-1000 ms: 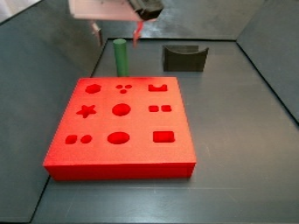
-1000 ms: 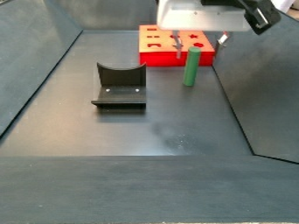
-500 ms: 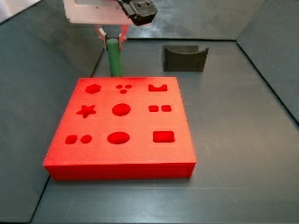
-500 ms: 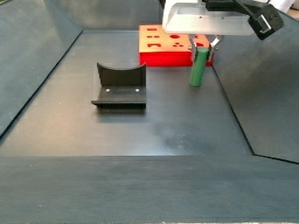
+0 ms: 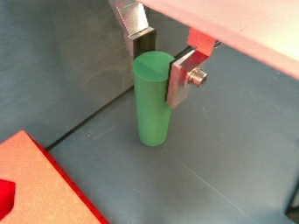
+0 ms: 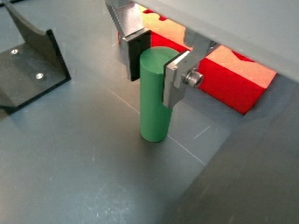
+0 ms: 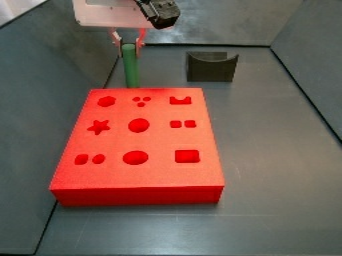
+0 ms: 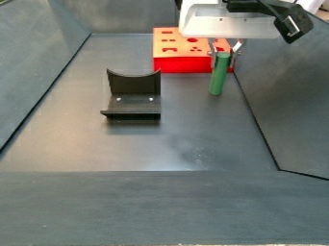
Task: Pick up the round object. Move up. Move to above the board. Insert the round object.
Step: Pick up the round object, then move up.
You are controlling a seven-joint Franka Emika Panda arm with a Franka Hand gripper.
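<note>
**Peg upright between the plates, beside the board**

I see the gripper (image 6: 156, 63) down at the top of the round object (image 6: 153, 101); in both wrist views its two silver fingers (image 5: 184, 79) stand on either side of the peg's upper end, close against it, though I cannot tell for sure whether the pads are pressing or just beside it; the peg stands upright with its foot on the grey floor (image 6: 105, 184) in both wrist views

In a side view the peg (image 7: 131, 66) sits in the upper left of the frame, just past the far edge of the board (image 7: 138, 143), its top visible between the gripper's fingers; the arm's white body is cut off by the frame's upper edge; the other side view puts the peg (image 8: 220, 74) at upper right, near the board (image 8: 187, 53), most of which is hidden behind the gripper body

The dark U-shaped block (image 8: 130, 94) lies well apart at left centre; only its corner shows in a wrist view (image 6: 28, 63)
</note>
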